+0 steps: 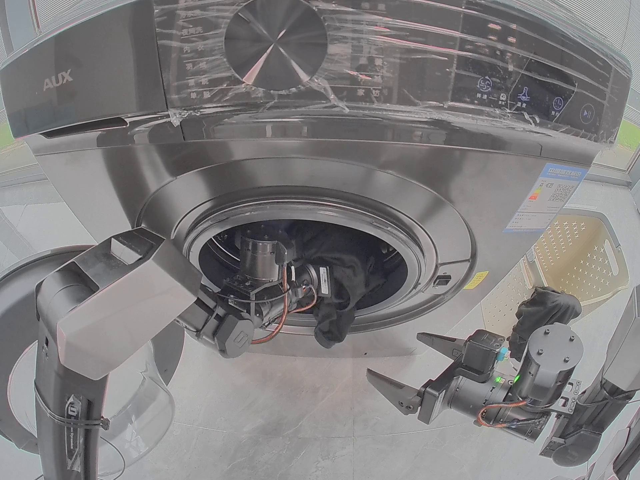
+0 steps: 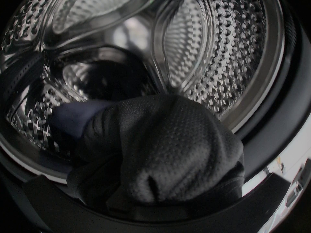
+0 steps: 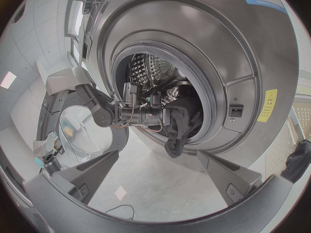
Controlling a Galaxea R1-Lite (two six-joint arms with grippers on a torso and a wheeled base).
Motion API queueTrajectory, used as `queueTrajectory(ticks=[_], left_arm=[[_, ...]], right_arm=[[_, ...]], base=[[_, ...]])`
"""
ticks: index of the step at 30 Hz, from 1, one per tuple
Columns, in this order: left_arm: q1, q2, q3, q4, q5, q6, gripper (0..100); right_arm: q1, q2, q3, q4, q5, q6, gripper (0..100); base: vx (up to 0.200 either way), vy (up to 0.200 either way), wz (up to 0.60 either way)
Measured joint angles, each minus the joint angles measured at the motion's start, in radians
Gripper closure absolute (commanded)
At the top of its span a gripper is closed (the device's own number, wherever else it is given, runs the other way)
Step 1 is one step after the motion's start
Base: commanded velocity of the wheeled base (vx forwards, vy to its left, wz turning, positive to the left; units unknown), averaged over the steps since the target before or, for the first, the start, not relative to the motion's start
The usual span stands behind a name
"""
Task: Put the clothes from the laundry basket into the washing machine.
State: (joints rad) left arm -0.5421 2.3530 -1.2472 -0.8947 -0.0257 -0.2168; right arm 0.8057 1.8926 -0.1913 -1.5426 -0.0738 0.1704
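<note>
The left gripper (image 1: 327, 280) sits in the washing machine's (image 1: 333, 168) opening, draped in a black garment (image 1: 347, 268) that spills over the rim, so its grip cannot be told. The right gripper (image 1: 397, 356) hangs outside, jaws spread.

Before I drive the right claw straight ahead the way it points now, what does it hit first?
Most likely the black garment hanging over the washer's door rim, with the lower front panel behind it. The right claw is open and aimed there, though depth is hard to judge.
</note>
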Motion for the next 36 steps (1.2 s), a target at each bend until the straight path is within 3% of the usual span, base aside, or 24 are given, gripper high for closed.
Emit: queueTrajectory(ticks=[8,13,14,21,28,36], left_arm=[[0.013,0.068,-0.215,-0.109,0.107,-0.031,100],[0.021,0.103,-0.261,-0.127,0.123,-0.034,100],[0.021,0.106,-0.259,-0.126,0.123,-0.034,0],[0.018,0.097,-0.197,-0.104,0.120,-0.038,0],[0.009,0.024,-0.057,0.016,0.084,-0.042,0],[-0.010,0.005,-0.034,0.009,0.057,-0.041,0]], right_arm=[[0.000,0.000,-0.003,0.000,0.000,0.000,0],[-0.003,0.000,-0.003,0.000,0.000,-0.001,0],[-0.004,0.000,-0.004,0.000,0.001,-0.001,0],[-0.004,0.000,-0.005,0.000,0.001,0.000,0],[-0.004,0.000,-0.005,0.000,0.000,0.000,0],[-0.001,0.000,-0.004,0.000,0.000,0.000,0]], base=[[0.000,0.000,0.00],[0.000,0.000,0.00],[0.000,0.000,0.00],[0.000,0.000,0.00],[0.000,0.000,0.00],[0.000,0.000,0.00]])
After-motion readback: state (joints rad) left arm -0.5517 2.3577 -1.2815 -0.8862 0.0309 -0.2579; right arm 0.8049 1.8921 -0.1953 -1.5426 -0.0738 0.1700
